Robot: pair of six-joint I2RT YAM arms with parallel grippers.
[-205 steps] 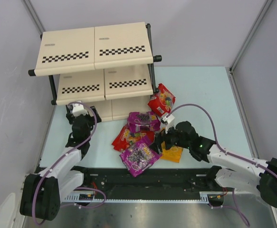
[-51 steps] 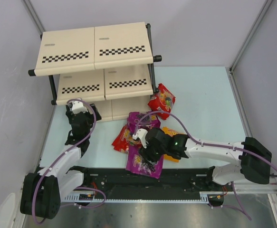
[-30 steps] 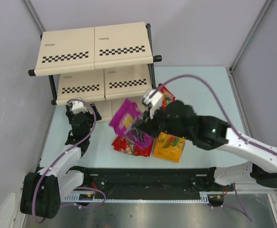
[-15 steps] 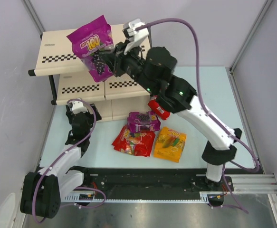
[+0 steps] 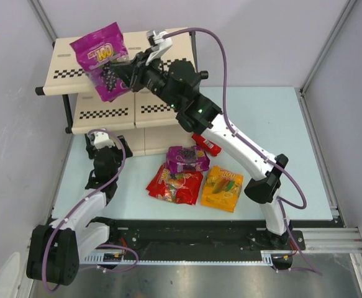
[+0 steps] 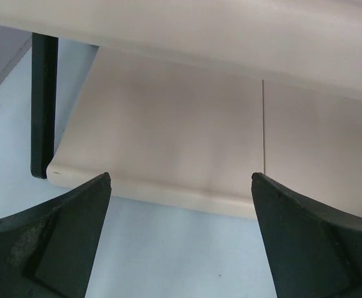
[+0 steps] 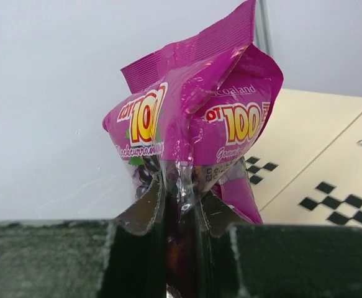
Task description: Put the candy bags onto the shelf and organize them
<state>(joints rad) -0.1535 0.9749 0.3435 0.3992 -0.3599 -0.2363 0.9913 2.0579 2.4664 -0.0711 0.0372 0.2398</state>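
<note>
Five candy bags are in view, and one magenta-purple bag (image 5: 100,59) is held in the air at the left half of the shelf's top board. It is gripped by its right side and its printed face is turned toward the overhead camera. Whether it touches the board cannot be told. The right end effector (image 5: 125,74) is nearly closed and pinches that bag, and in the wrist view the clear seam of the bag (image 7: 193,136) is squeezed between the two dark fingers of the end effector (image 7: 179,208). The other four bags lie on the pale blue surface (image 5: 261,124) in front of the shelf. A second magenta-purple bag (image 5: 188,158) sits just beyond a red bag (image 5: 176,183). An orange-yellow bag (image 5: 223,188) is beside the red one on its right, and a second red bag (image 5: 208,144) is partly hidden behind the right arm. The shelf (image 5: 106,112) stands at the far left of the surface, its cream boards slanted and marked with checkered strips. The left end effector (image 5: 103,146) is low by the shelf's lowest board (image 6: 168,136). Its fingers are spread wide with nothing between them (image 6: 181,180).
</note>
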